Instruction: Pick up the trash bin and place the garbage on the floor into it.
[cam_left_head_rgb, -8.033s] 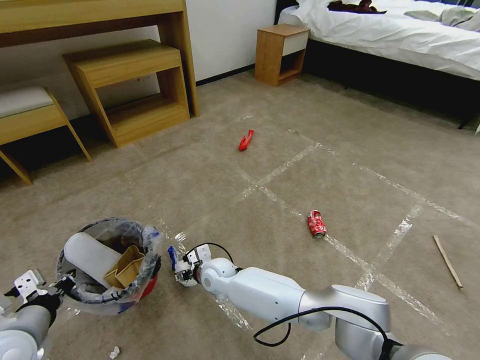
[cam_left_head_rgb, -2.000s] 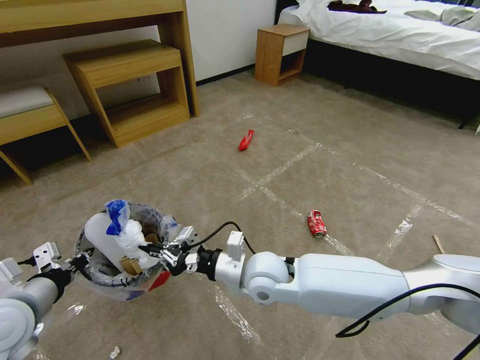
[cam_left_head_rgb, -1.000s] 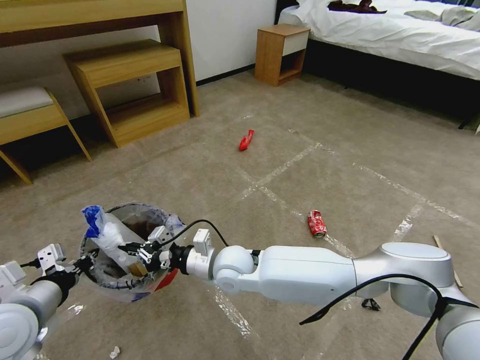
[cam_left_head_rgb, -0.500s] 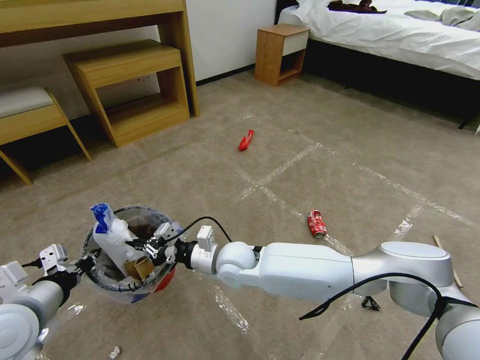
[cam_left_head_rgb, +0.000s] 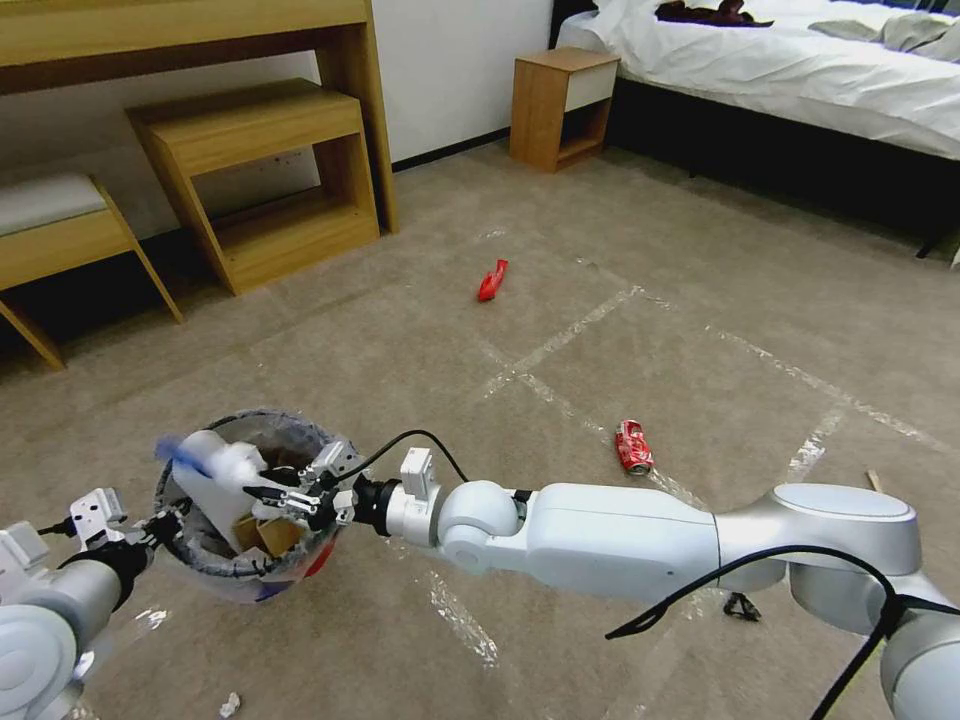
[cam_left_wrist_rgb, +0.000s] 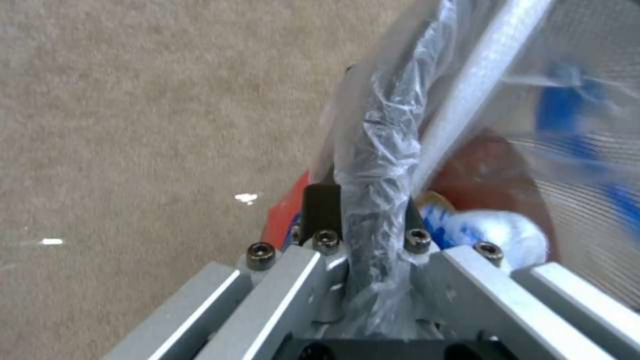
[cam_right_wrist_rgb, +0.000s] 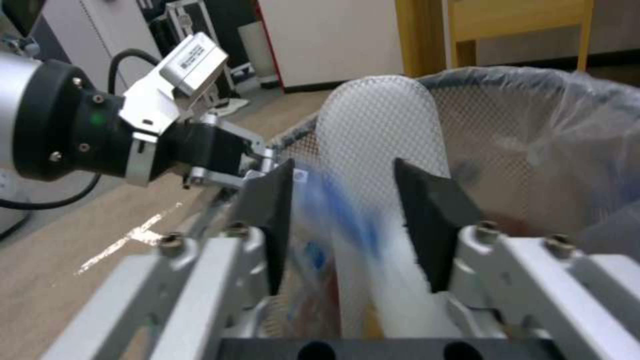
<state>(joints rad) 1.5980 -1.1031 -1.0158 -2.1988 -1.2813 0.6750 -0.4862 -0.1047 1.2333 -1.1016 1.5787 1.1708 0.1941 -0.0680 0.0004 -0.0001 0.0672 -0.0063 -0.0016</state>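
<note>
A: Where is the bin (cam_left_head_rgb: 235, 520) sitting?

B: Low at the robot's left, just above the carpet (cam_left_head_rgb: 700, 300). The left gripper (cam_left_head_rgb: 165, 525) is clamping its dark rim, bag liner and all; in the left wrist view the black fingers (cam_left_wrist_rgb: 321, 207) are pinching the wrapped rim (cam_left_wrist_rgb: 373, 170) from both sides.

A: And the right gripper (cam_left_head_rgb: 268, 492)?

B: It is reaching across over the bin's mouth. In the right wrist view its two dark pads (cam_right_wrist_rgb: 427, 215) are standing apart, and a white-and-blue wad (cam_right_wrist_rgb: 363, 240) is showing blurred in the gap between them. I cannot tell whether the pads are touching it.

A: What is lying inside the bin?

B: A white slipper sole (cam_left_head_rgb: 215, 465) is leaning against the far wall, with a brown box (cam_left_head_rgb: 262, 535) below it. The wad (cam_left_head_rgb: 185, 452) is showing blurred at the rim by the sole.

A: And the floor?

B: A red can (cam_left_head_rgb: 632, 446) is lying on a tape strip ahead of the right arm. A red wrapper (cam_left_head_rgb: 491, 280) is lying farther off, toward the wooden shelf (cam_left_head_rgb: 270, 180). A stick (cam_left_head_rgb: 873, 480) is peeking out beyond the right elbow, and a small white scrap (cam_left_head_rgb: 229, 705) is lying near the robot, below the bin.
</note>
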